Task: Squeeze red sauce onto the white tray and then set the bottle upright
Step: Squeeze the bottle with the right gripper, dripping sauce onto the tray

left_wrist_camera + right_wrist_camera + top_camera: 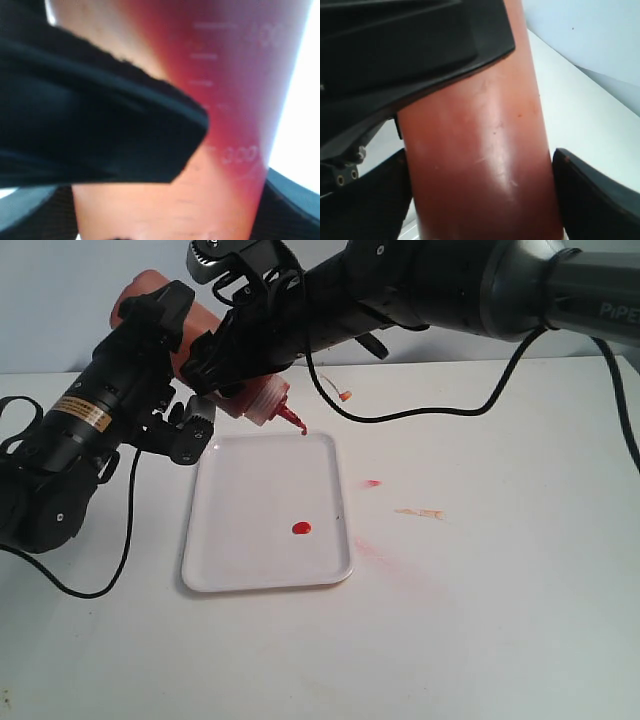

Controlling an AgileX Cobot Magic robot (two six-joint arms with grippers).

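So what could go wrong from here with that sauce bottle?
The nozzle hangs high over the white tray, so the next squirt may splash in the tray, where a red spot already lies. The bottle is tilted nozzle-down, so it could drip unasked.

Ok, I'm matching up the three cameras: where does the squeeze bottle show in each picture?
Exterior view: upper left, the squeeze bottle is tilted, with its nozzle over the white tray.
Left wrist view: it fills the middle, with graduation marks showing.
Right wrist view: it fills the centre.
Shared landmark: the black gripper fingers flanking it.
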